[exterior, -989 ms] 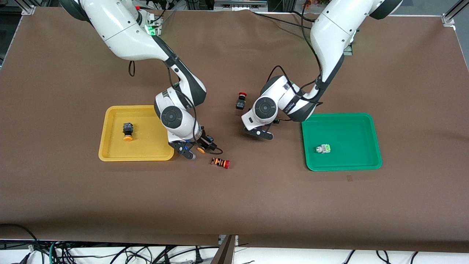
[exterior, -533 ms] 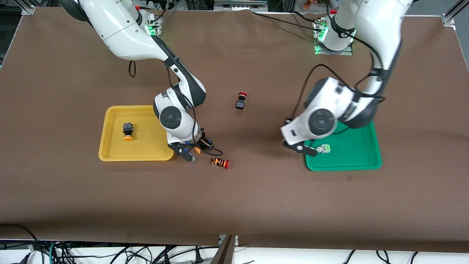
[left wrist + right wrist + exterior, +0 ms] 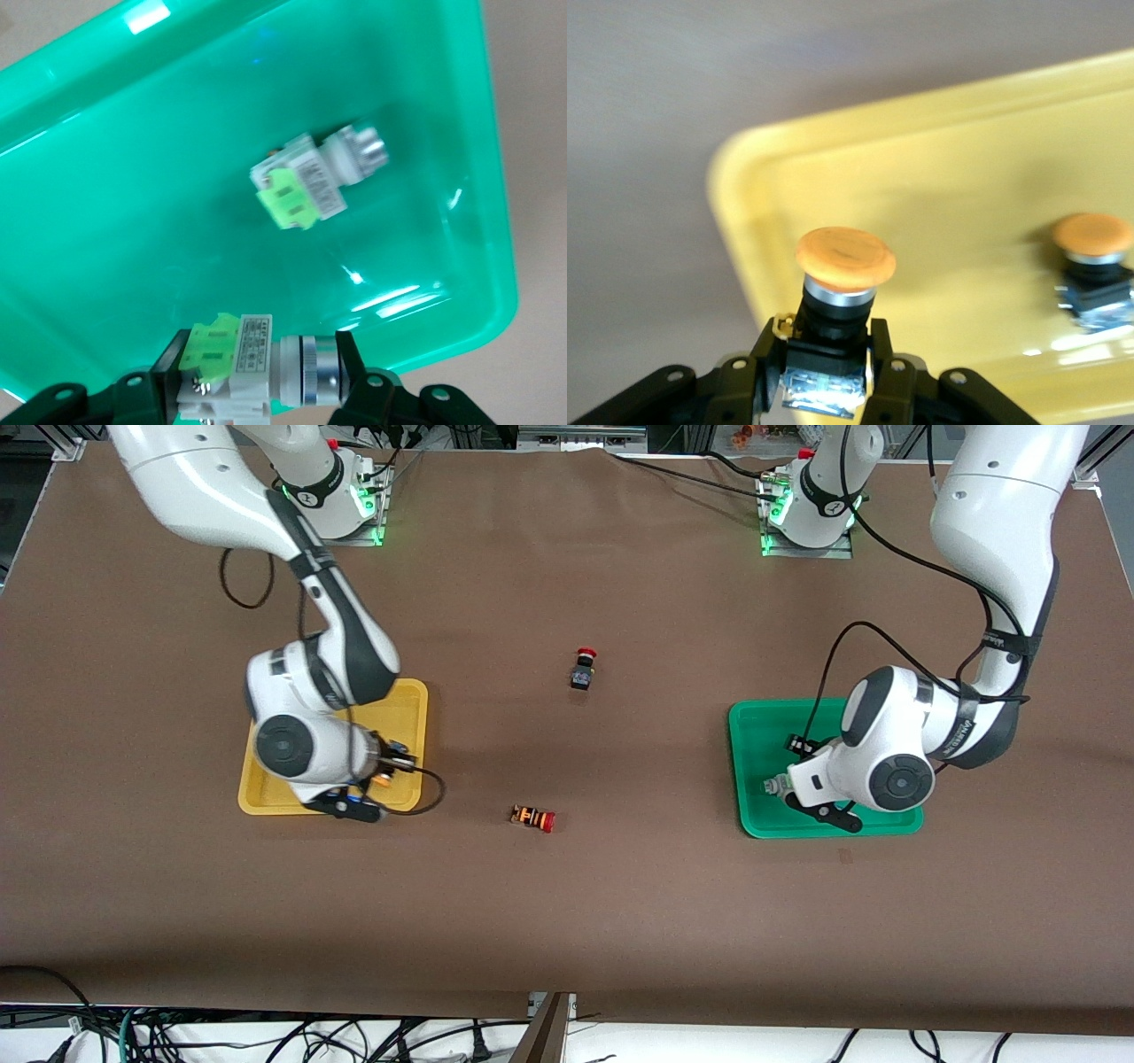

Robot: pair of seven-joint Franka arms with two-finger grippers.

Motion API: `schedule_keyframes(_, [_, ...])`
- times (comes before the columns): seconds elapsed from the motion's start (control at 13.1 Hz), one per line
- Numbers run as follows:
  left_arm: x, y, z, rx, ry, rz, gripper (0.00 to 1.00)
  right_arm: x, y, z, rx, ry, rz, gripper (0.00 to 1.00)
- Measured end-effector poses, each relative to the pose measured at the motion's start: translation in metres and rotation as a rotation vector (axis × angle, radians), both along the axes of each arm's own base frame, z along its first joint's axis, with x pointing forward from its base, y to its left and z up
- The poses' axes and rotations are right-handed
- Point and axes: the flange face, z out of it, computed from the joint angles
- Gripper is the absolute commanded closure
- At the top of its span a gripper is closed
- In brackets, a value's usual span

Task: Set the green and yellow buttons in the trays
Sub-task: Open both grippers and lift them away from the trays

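My right gripper is shut on a yellow button with a black-blue body and an orange cap. It holds it over the yellow tray near a corner. A second yellow button lies in that tray. In the front view the right gripper is over the yellow tray. My left gripper is shut on a green button over the green tray. A second green button lies in it. In the front view the left gripper is over the green tray.
A black switch with a red cap stands mid-table between the trays. An orange-striped switch with a red cap lies nearer to the front camera. Cables hang from both wrists.
The right gripper has carried the yellow button from beside the tray to over the tray. The left gripper has carried the green button from mid-table to over the green tray.
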Motion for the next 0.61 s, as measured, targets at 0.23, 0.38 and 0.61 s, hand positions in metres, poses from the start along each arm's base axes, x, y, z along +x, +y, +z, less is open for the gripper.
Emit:
schedule_keyframes(0.23, [0.012,0.0,0.039,-0.01,-0.077,-0.002,0.0,-0.033,-0.017,-0.02,-0.008,0.054,0.035,0.65])
schedule_keyframes(0.38, [0.022,-0.005,0.106,-0.011,-0.188,-0.006,0.0,-0.046,-0.018,-0.036,-0.006,0.057,0.048,0.0])
schedule_keyframes(0.61, [0.026,-0.003,0.215,0.001,-0.312,0.007,0.0,-0.028,-0.02,0.001,0.019,-0.036,0.073,0.0])
